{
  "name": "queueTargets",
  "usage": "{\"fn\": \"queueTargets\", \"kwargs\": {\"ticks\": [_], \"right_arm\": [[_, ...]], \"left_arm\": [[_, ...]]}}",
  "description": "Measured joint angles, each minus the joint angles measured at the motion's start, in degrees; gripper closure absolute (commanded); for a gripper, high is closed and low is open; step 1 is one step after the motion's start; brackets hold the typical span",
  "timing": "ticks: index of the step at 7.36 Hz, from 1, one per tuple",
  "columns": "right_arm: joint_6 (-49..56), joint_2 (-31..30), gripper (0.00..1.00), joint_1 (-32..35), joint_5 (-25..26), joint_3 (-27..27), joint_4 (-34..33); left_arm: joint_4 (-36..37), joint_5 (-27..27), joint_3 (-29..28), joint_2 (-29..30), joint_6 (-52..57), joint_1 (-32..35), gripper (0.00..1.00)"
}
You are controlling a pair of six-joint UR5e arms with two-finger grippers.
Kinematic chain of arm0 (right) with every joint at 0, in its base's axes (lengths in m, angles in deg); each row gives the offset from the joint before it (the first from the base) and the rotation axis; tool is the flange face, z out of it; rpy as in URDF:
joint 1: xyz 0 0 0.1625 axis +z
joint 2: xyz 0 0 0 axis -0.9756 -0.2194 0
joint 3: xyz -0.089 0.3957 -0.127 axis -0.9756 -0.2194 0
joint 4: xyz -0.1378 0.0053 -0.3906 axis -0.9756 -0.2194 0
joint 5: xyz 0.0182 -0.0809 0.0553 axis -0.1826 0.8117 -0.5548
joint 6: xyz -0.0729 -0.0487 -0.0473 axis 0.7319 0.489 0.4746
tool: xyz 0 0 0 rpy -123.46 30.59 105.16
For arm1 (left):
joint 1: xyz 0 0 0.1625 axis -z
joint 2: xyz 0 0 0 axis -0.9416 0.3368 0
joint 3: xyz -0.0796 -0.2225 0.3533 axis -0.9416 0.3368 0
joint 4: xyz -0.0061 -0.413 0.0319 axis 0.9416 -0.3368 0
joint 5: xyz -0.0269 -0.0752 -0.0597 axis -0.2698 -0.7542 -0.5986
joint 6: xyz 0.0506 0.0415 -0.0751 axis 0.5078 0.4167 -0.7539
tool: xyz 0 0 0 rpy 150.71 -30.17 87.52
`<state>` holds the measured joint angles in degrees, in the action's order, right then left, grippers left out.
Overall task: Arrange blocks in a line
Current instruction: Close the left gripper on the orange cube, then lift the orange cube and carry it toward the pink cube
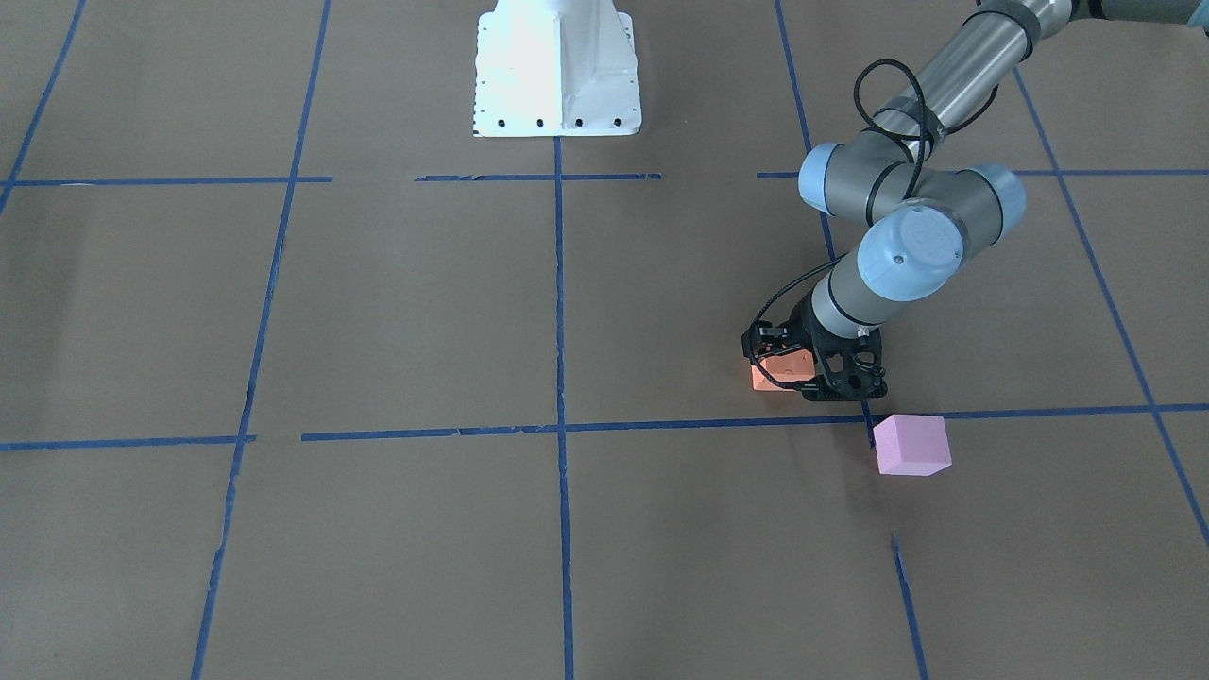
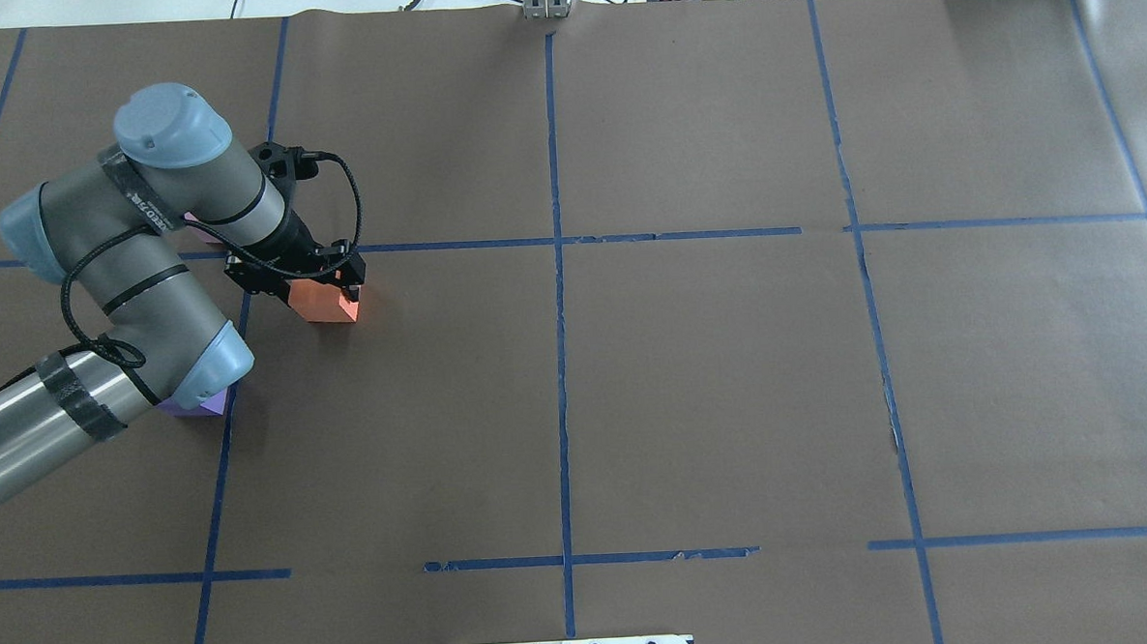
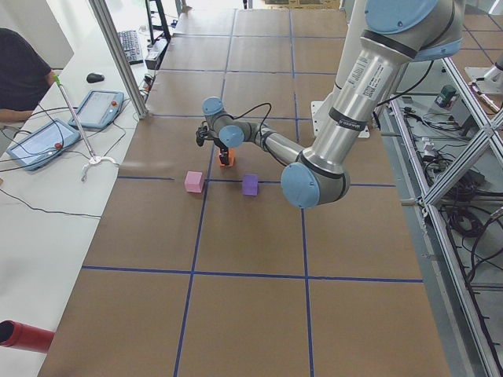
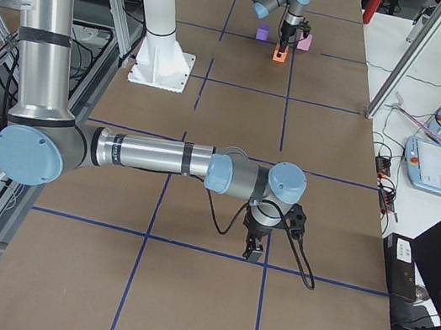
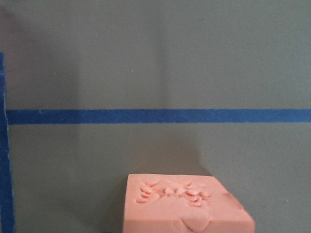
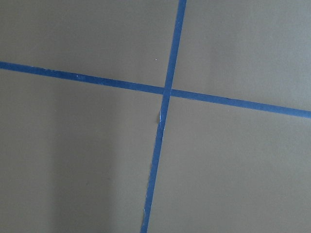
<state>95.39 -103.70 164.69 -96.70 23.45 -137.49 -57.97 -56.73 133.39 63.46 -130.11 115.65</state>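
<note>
My left gripper stands straight down with a finger on each side of the orange block, closing on it at table level. The block also shows in the front view and at the bottom of the left wrist view, its top dented. The pink-lilac block sits just beyond it on a tape line. The blue-violet block sits nearer the robot, half hidden under the left arm's elbow. In the exterior left view, pink and violet lie side by side. My right gripper hangs far off; I cannot tell if it is open.
Brown paper with a blue tape grid covers the table. The white robot base stands at the robot's edge. An operators' bench with tablets and an aluminium post lie beyond the far edge. The right wrist view shows only a tape crossing.
</note>
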Motion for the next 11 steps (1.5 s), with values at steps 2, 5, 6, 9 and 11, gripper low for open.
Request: {"fn": "queueTargets", "kwargs": {"ticks": [2,5,6,9,11], "right_arm": [[0.00,0.00,0.00,0.00,0.00,0.00,0.00],[0.00,0.00,0.00,0.00,0.00,0.00,0.00],[0.00,0.00,0.00,0.00,0.00,0.00,0.00],[0.00,0.03,0.00,0.00,0.00,0.00,0.00],[0.00,0.01,0.00,0.00,0.00,0.00,0.00]], "left_arm": [[0.06,0.20,-0.06,0.45,0.02,0.02,0.50],[0.48,0.07,1.25,0.69,0.52,2.46,0.46],[0.94,-0.12,2.68,0.25,1.17,4.60,0.45],[1.55,-0.56,9.18,-6.00,6.94,10.16,0.44],[1.81,-0.13,11.17,-10.75,13.29,12.44,0.43]]}}
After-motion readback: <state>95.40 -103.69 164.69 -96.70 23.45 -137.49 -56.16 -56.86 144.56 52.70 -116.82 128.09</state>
